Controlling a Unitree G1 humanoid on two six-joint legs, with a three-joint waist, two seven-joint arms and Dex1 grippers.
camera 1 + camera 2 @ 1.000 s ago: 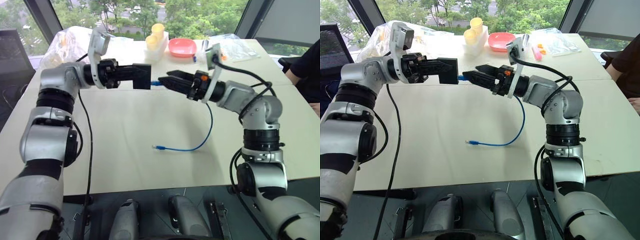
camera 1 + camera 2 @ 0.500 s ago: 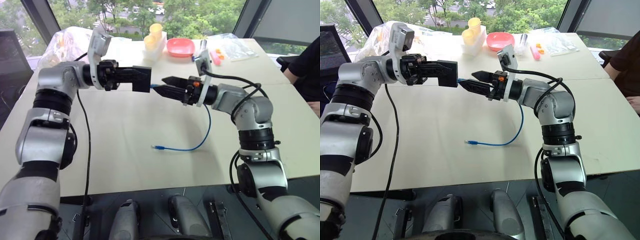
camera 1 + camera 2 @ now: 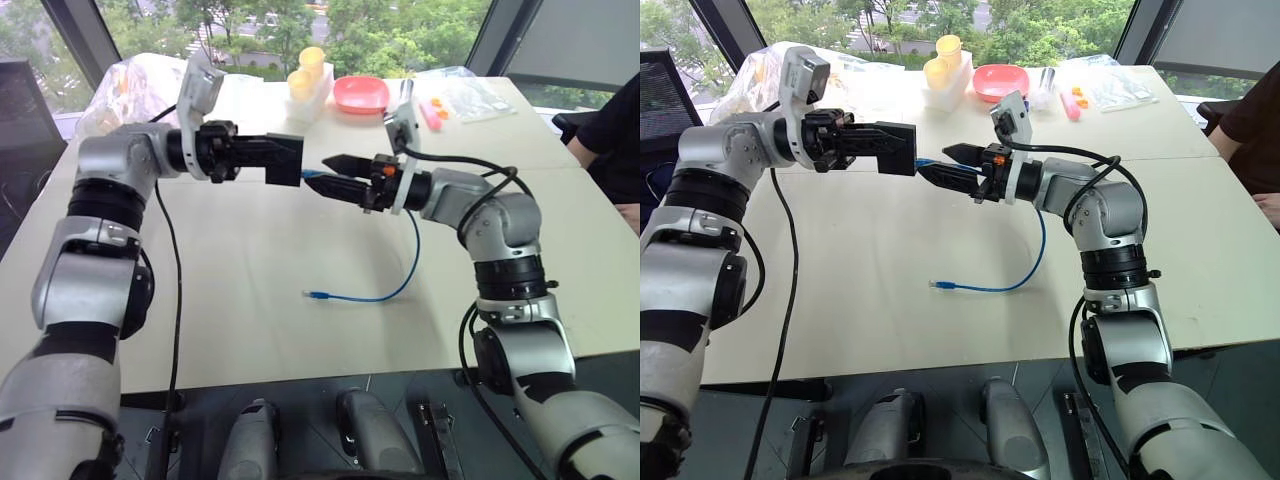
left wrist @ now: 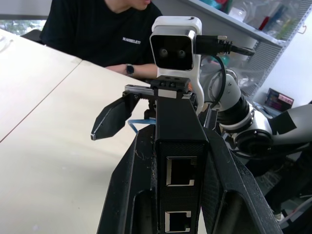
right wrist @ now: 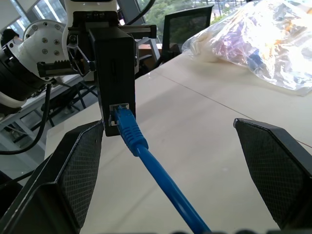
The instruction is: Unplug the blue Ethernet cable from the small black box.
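The left claw [image 3: 283,160] clamped the small black box [image 3: 284,159]; the right claw [image 3: 322,176], wide open, straddled the blue Ethernet cable [image 5: 146,161], apparently untouched, at its 9 o'clock, still plugged in.

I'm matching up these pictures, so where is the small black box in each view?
Left eye: small black box, upper middle, held in left tool.
Right eye: upper left of middle.
Left wrist: lower middle, between the fingers.
Right wrist: upper left.
Shared landmark: blue Ethernet cable, plugged into it.

Left pincer [image 4: 183,195] clamps the black box [image 4: 180,161]; beyond it, the right pincer [image 4: 141,122] spread around the blue cable [image 4: 138,121].
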